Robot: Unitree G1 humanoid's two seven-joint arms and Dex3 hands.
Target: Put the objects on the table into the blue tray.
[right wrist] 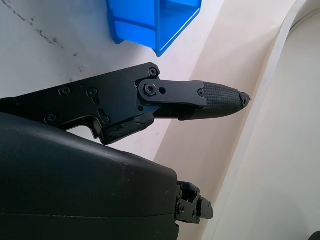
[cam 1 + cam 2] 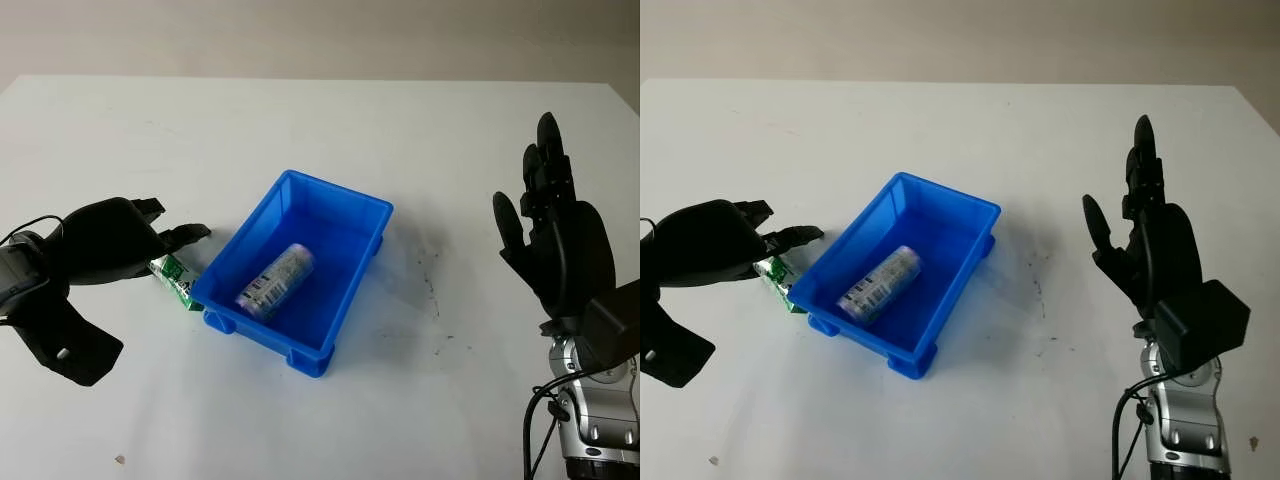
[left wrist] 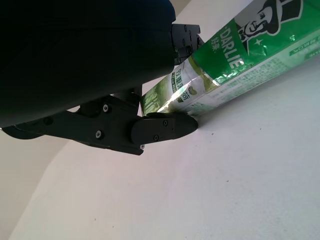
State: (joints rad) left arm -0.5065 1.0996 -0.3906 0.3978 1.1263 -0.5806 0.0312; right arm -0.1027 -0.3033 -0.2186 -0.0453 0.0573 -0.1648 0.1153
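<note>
The left hand (image 2: 115, 240) is at the left side of the white table (image 2: 330, 130), its fingers (image 3: 160, 128) closing around 1 green toothpaste box (image 2: 176, 280) that lies on the table just beside the blue tray's (image 2: 350, 290) left wall. Inside the tray lies 1 can (image 2: 275, 281) on its side, roughly along the tray's length. The right hand (image 2: 555, 230) is open and holds nothing, raised upright above the right side of the table, well apart from the tray.
</note>
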